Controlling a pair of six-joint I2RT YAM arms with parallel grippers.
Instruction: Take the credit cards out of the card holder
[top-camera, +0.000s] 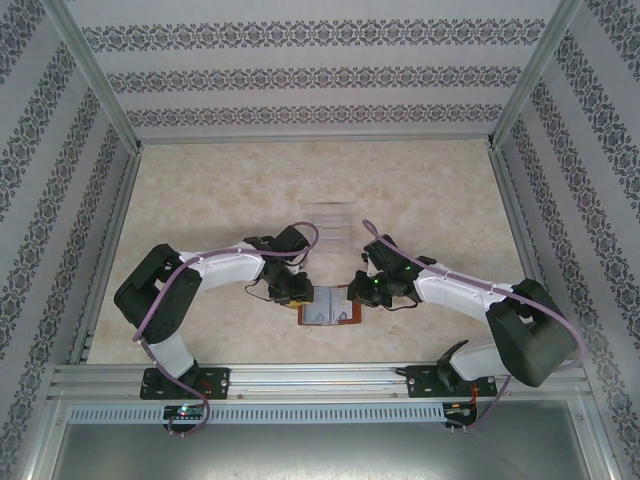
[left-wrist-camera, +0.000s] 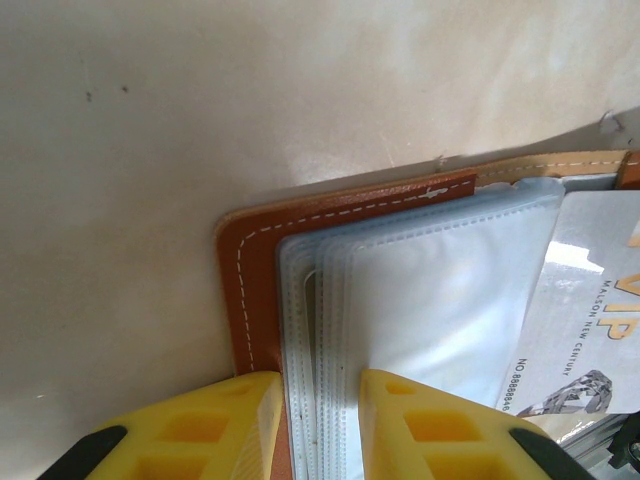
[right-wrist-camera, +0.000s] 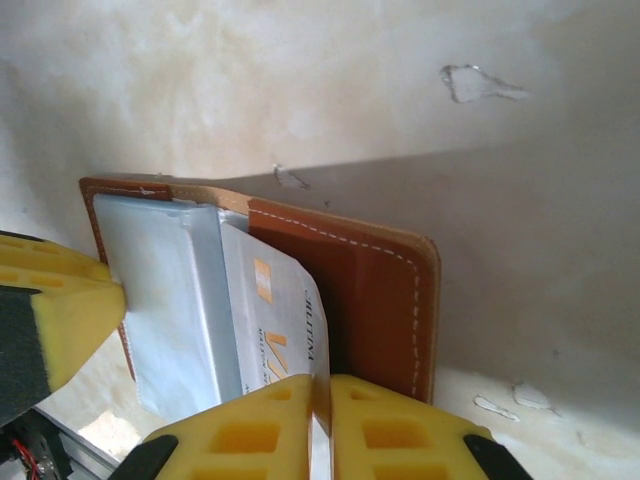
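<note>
The card holder (top-camera: 322, 311) lies open near the table's front edge, brown leather (left-wrist-camera: 250, 270) with a stack of pale plastic sleeves (left-wrist-camera: 440, 290). My left gripper (top-camera: 297, 291) sits at its left side. In the left wrist view the left gripper (left-wrist-camera: 322, 385) is shut on the edge of the sleeve stack. My right gripper (top-camera: 366, 290) is at the holder's right side. In the right wrist view the right gripper (right-wrist-camera: 322, 385) is shut on the edge of a silver credit card (right-wrist-camera: 275, 310) with gold lettering. The credit card (left-wrist-camera: 590, 330) stands tilted, partly out of a sleeve, above the brown cover (right-wrist-camera: 380, 290).
A clear plastic tray (top-camera: 330, 215) stands on the table behind the holder. The beige tabletop (top-camera: 440, 190) stretches to patterned walls on three sides. A metal rail (top-camera: 320, 378) runs along the near edge by the arm bases.
</note>
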